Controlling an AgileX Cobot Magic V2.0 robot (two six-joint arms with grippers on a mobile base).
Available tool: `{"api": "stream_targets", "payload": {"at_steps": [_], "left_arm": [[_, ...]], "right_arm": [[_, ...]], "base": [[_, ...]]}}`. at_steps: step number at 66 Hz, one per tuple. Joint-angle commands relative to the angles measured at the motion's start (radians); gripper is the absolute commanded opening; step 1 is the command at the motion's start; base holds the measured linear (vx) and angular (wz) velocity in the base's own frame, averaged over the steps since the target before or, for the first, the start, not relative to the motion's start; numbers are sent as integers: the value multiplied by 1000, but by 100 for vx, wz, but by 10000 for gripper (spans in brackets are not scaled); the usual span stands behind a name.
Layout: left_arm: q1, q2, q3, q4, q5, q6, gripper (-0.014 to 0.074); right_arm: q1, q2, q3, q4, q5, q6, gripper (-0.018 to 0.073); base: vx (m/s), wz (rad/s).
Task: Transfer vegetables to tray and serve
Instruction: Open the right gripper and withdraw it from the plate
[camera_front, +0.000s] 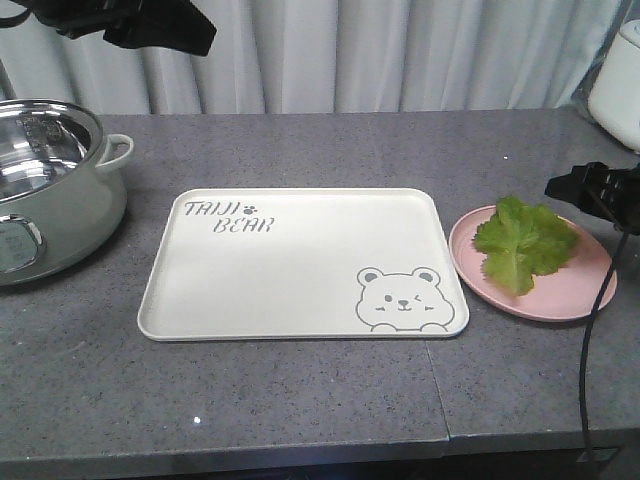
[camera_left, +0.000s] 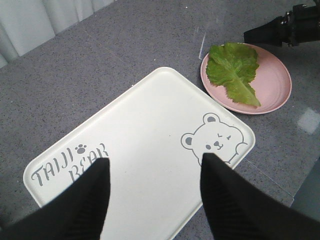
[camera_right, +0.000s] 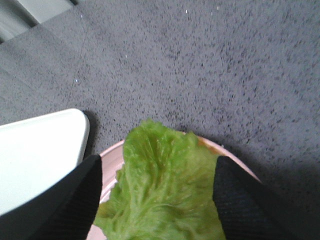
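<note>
Grey speckled desk (camera_front: 300, 410) fills the scene, w/ a pale curtain (camera_front: 400, 50) along the far side. Biggest thing on it is the cream tray (camera_front: 300, 290), flat in the middle. It has "TAIJI BEAR" at its far-left corner & a winking bear at its near-right corner, nothing lying on it.

At the left edge stands a pale green pot (camera_front: 60, 210) w/ a shiny steel inside, apart from the tray. A white appliance (camera_front: 620, 85) sits at the far-right corner, only partly in view.

The round pink plate (camera_front: 580, 295) sits just right of the tray, close to its rim; can't tell if they touch. The lettuce leaf (camera_front: 524, 243) lies flat on that plate, toward its left half, pale rib pointing to the near side, so it's on the plate, not the tray.

My left hand (camera_left: 155, 160) hangs high over the tray, fingers (camera_left: 100, 180) spread wide, nothing between them. My right hand (camera_right: 157, 160) hovers by the plate's far-right side, also spread wide. In the wrist view the leaf shows between the two fingers (camera_right: 235, 195), but they aren't closed on it. A thin black cable (camera_front: 590, 350) drops from that hand past the plate's right edge.
</note>
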Motion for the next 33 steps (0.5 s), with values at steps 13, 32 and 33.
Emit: {"api": "stream_targets", "payload": {"at_steps": [13,32,33], "left_arm": [[-2,-35,-26,-24,-26,-11,402],[-2,-35,-26,-24,-28,-11,402],[-2,-35,-26,-24,-28,-11,402]], "right_arm": [[-68,-148,-28,17,44,45,450],[-270,-152,-25,16,-230,122,396],[-277,-152,-25,16,-243,125,393]], "base": [[0,0],[0,0],[0,0]]}}
